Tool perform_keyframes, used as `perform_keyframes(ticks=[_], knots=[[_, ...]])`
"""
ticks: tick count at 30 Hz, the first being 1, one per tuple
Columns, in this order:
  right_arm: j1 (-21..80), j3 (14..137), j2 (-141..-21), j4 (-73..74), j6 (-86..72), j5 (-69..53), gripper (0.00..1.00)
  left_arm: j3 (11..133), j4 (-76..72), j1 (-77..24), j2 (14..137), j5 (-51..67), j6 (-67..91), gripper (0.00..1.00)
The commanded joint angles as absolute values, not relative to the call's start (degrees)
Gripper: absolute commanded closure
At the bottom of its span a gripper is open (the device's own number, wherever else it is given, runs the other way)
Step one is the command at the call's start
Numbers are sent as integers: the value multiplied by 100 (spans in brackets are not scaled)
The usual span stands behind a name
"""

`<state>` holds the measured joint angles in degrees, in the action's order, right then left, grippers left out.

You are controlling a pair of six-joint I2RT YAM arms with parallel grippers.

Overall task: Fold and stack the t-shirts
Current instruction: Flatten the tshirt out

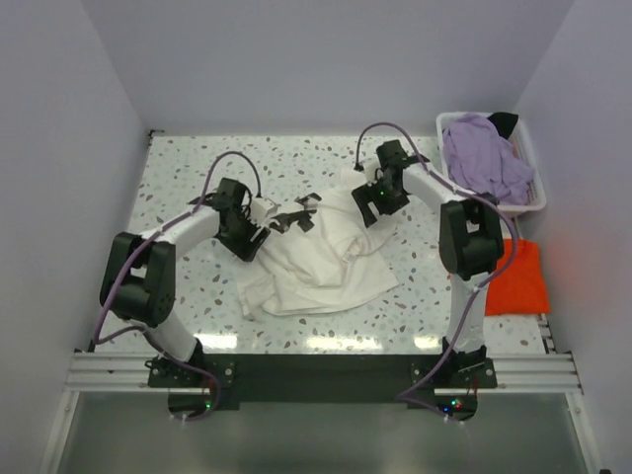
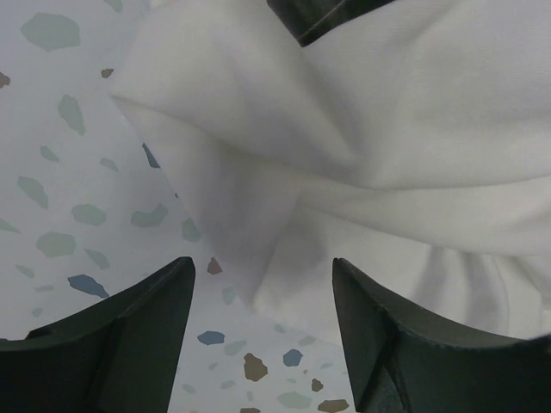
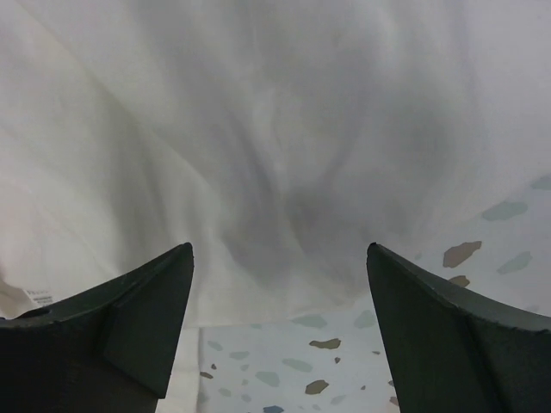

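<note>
1. The left gripper (image 2: pixel 261 267) is seen with its jaws spread wide and nothing clamped; only speckled table (image 1: pixel 188 168) and one cloth corner are framed between its fingers
2. The right gripper (image 3: pixel 278 254) is likewise held wide and empty, with bare table between its fingers and cloth just ahead of the tips
3. The cream-white t-shirt (image 1: pixel 321 259) is found just ahead of and below both claws, bunched and creased. In the overhead view it is spread between the two claws and back toward the arm bases. Whether either claw's tips touch it cannot be told
4. Further out, the lavender t-shirt (image 1: pixel 484 158) is heaped in the white plastic basket (image 1: pixel 534 170), off to the outer side of the right claw. The orange-red t-shirt (image 1: pixel 520 281) is laid well behind that claw, beside its arm, apart from the cream one
5. The task is judged to be at an early stage: no stack has been made, the cream shirt is yet to be flattened and folded, and the lavender one is not yet taken from the basket. The orange-red shirt is seen as a tidy rectangle and may already be folded
6. Part of the orange-red shirt is covered by the right arm, so its fold cannot be confirmed. Collar and sleeves of the cream shirt cannot be made out in the wrist views, and a dark shape (image 2: pixel 318 17) is cut off at the top edge of the left wrist view
</note>
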<state>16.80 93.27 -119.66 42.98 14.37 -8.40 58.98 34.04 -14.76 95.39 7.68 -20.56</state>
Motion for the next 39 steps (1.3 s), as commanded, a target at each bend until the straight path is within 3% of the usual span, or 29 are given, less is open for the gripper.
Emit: perform_keyframes(ticks=[1,5,7,11,18,24,31,33,34,36,39], knots=[[1363,9861,-11839,4358,1319,-712,16,6126,3287,-1477,9335,956,-2293,31],[1187,9591,-11436,4562,1231,-747,16,6380,3217,-1485,9360,958,-2565,32],[1134,9353,-11146,4596,1195,-808,17,6556,3112,-1494,9517,931,-2593,25],[1046,8704,-10662,5078,1142,-1168,28,7337,3199,-1731,9975,1046,-2619,16],[1072,7165,-9748,5379,1072,-1810,40,8016,3243,-2214,10537,1003,-2601,14],[1650,6478,-9659,4993,1178,-1424,38,7910,2971,-2276,10810,573,-2593,10],[2443,6485,-10361,4605,941,-555,40,7708,2839,-2171,11065,79,-2453,14],[2470,6574,-10642,4684,905,-370,45,7682,2935,-2005,11092,114,-2365,17],[2478,6635,-10826,4728,879,-300,54,7673,2979,-1926,11092,132,-2277,19],[2479,6680,-10986,4763,870,-176,63,7603,3085,-1654,11066,246,-2206,26],[2452,6820,-11258,4790,1045,0,92,7349,3225,-1346,10943,369,-2162,42]])
